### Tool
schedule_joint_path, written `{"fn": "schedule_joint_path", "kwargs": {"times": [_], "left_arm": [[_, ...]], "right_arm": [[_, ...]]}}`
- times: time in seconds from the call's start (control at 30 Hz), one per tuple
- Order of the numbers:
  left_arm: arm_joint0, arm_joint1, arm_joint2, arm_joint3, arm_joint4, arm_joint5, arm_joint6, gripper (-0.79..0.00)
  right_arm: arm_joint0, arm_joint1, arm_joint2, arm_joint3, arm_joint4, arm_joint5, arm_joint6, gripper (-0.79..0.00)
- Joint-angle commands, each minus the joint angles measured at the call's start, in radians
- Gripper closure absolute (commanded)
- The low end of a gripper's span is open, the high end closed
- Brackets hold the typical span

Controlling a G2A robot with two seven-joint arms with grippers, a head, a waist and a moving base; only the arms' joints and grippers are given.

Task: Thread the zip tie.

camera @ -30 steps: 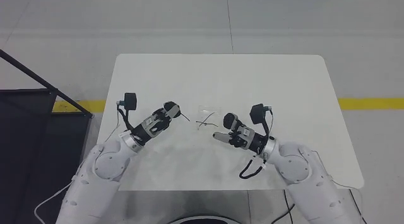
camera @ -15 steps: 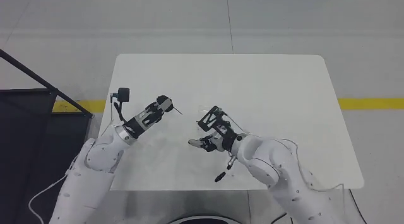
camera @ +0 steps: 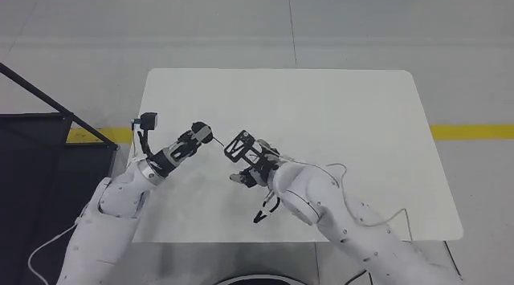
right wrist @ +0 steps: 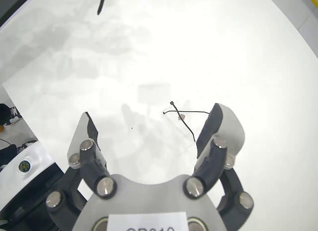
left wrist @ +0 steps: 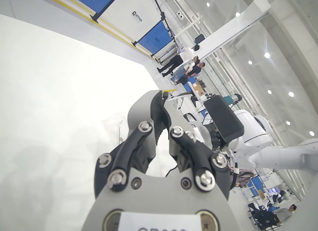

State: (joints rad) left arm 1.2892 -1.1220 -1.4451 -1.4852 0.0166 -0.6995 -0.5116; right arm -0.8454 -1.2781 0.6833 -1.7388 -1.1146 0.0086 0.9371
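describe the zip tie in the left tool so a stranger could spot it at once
On the white table, look to the left tool, shut over its left part. The zip tie is the thin black strand poking from that tool's tips. Unlike the two loose zip ties lying crossed by the open right tool, it is clamped.

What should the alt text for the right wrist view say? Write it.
The right gripper hangs open above the white table, with two thin black zip ties lying crossed on it close to one fingertip.
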Motion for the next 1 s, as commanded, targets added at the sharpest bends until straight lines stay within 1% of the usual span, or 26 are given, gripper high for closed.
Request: {"fn": "schedule_joint_path", "kwargs": {"times": [0.0,0.1,0.2,0.27,0.3,0.47,0.53,0.57,0.63,0.7,0.77,0.83,0.9,0.93,0.97], "left_arm": [[0.0,0.0,0.0,0.0,0.0,0.0,0.0,0.0],[0.0,0.0,0.0,0.0,0.0,0.0,0.0,0.0],[0.002,-0.001,0.002,-0.016,0.018,0.027,0.017,0.0],[0.002,0.0,-0.001,-0.023,0.027,0.043,0.03,0.0],[0.002,0.0,-0.006,-0.022,0.029,0.049,0.035,0.0],[0.008,0.006,-0.037,-0.009,0.032,0.057,0.033,0.0],[0.014,0.009,-0.051,-0.005,0.027,0.058,0.035,0.0],[0.016,0.01,-0.057,-0.003,0.024,0.06,0.038,0.0],[0.017,0.01,-0.06,-0.003,0.022,0.06,0.039,0.0],[0.017,0.01,-0.06,-0.003,0.022,0.06,0.039,0.0],[0.017,0.01,-0.06,-0.003,0.022,0.06,0.039,0.0],[0.017,0.01,-0.06,-0.003,0.022,0.06,0.039,0.0],[0.017,0.01,-0.06,-0.003,0.022,0.06,0.039,0.0],[0.017,0.01,-0.06,-0.003,0.022,0.06,0.039,0.0],[0.017,0.01,-0.06,-0.003,0.022,0.06,0.039,0.0]], "right_arm": [[0.0,0.0,0.0,0.0,0.0,0.0,0.0,-0.785],[-0.011,0.0,-0.001,0.003,-0.029,0.009,-0.008,-0.785],[0.003,-0.014,-0.025,-0.003,-0.079,0.07,0.048,-0.785],[0.027,-0.031,-0.051,0.007,-0.12,0.139,0.097,-0.785],[0.043,-0.041,-0.071,0.014,-0.138,0.157,0.12,-0.785],[0.125,-0.093,-0.133,0.093,-0.149,0.194,0.193,-0.785],[0.151,-0.114,-0.154,0.131,-0.145,0.212,0.213,-0.72],[0.163,-0.125,-0.161,0.151,-0.144,0.224,0.22,-0.659],[0.182,-0.145,-0.172,0.187,-0.135,0.246,0.229,-0.57],[0.196,-0.162,-0.18,0.217,-0.137,0.27,0.241,-0.536],[0.207,-0.176,-0.19,0.24,-0.145,0.277,0.257,-0.545],[0.216,-0.188,-0.196,0.259,-0.156,0.283,0.275,-0.533],[0.223,-0.2,-0.202,0.277,-0.168,0.29,0.294,-0.489],[0.227,-0.206,-0.203,0.287,-0.17,0.291,0.303,-0.437],[0.231,-0.212,-0.203,0.294,-0.172,0.293,0.306,-0.403]]}}
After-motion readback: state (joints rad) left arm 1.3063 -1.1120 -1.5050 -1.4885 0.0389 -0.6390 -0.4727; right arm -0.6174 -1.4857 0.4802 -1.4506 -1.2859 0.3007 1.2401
